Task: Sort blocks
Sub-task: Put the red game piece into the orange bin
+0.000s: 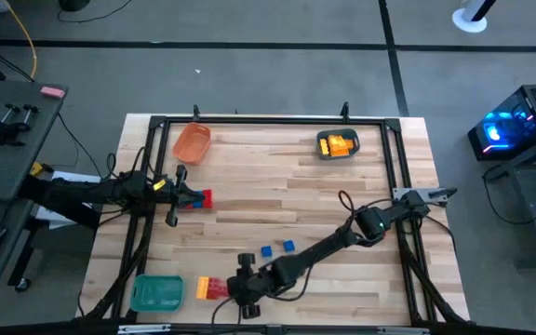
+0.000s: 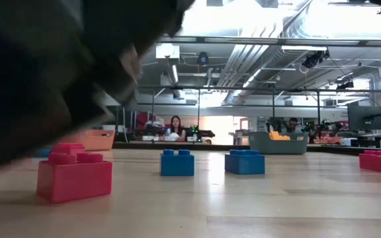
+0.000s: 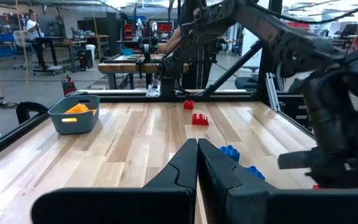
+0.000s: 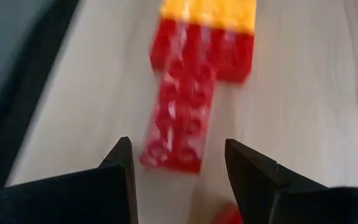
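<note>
A joined cluster of red and yellow bricks [image 1: 214, 288] lies near the table's near edge. My right gripper [image 1: 240, 290] hovers over it, open. In the right wrist view the long red brick [image 4: 182, 118] lies between the two fingers of my right gripper [image 4: 179, 165], with bare wood on both sides. Two blue bricks [image 1: 277, 247] sit just beyond, toward the far edge. My left gripper [image 3: 197, 152] is shut and holds nothing. It waits at the table's left, just short of a red brick [image 1: 203, 198]. Two more red bricks [image 3: 194, 113] lie far off to the right.
A green tray [image 1: 156, 293] stands left of the cluster at the near edge. An orange tray [image 1: 192, 141] is at the far left, and a grey tray [image 1: 338, 146] with yellow bricks at the far right. A black frame [image 1: 277, 119] rims the table. People sit beyond it.
</note>
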### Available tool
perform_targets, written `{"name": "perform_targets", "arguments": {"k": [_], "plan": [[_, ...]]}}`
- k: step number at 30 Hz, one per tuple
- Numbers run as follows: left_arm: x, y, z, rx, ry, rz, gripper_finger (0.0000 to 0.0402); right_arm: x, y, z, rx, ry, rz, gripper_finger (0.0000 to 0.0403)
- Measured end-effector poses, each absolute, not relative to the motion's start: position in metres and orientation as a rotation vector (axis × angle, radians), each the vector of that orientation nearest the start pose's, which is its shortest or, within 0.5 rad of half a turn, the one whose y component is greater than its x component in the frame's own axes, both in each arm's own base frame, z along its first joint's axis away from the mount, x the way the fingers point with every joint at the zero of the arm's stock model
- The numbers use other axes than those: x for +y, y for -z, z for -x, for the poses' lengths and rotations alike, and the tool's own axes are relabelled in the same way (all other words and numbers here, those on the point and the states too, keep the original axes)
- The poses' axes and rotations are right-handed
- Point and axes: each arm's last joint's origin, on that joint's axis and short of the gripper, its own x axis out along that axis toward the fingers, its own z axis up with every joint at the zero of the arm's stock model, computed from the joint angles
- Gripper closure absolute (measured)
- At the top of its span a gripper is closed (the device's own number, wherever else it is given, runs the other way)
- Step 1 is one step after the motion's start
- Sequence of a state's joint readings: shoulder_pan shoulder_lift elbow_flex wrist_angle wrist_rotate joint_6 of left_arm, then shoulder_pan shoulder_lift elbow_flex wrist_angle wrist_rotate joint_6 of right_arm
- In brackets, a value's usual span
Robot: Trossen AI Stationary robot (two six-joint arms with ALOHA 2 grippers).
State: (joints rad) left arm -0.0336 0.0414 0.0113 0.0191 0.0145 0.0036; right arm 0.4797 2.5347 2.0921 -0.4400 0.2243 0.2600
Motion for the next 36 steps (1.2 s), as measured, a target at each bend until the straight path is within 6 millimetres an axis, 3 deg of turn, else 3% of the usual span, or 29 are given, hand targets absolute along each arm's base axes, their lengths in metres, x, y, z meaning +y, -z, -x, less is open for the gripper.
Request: {"name": "perform_targets", "arguments": {"k": [19,22,25,28,31,36], "plan": [[-0.004,-0.166,-0.1,0.011,0.048,-0.003,0.0401,0.24,-0.125,-0.491,0.799,-0.065,-0.017,0.0271],[-0.004,-0.166,-0.1,0.011,0.048,-0.004,0.0401,0.236,-0.125,-0.492,0.81,-0.052,-0.026,0.0304],[-0.004,-0.166,-0.1,0.011,0.048,-0.004,0.0401,0.231,-0.124,-0.494,0.819,-0.031,-0.049,0.0374],[-0.004,-0.166,-0.1,0.011,0.048,-0.004,0.0401,0.224,-0.127,-0.497,0.813,-0.011,-0.085,0.0389],[-0.004,-0.166,-0.1,0.011,0.048,-0.004,0.0401,0.216,-0.142,-0.498,0.802,-0.009,-0.09,0.0397],[-0.004,-0.166,-0.1,0.011,0.048,-0.004,0.0401,0.184,-0.2,-0.494,0.787,-0.002,-0.056,0.04]]}}
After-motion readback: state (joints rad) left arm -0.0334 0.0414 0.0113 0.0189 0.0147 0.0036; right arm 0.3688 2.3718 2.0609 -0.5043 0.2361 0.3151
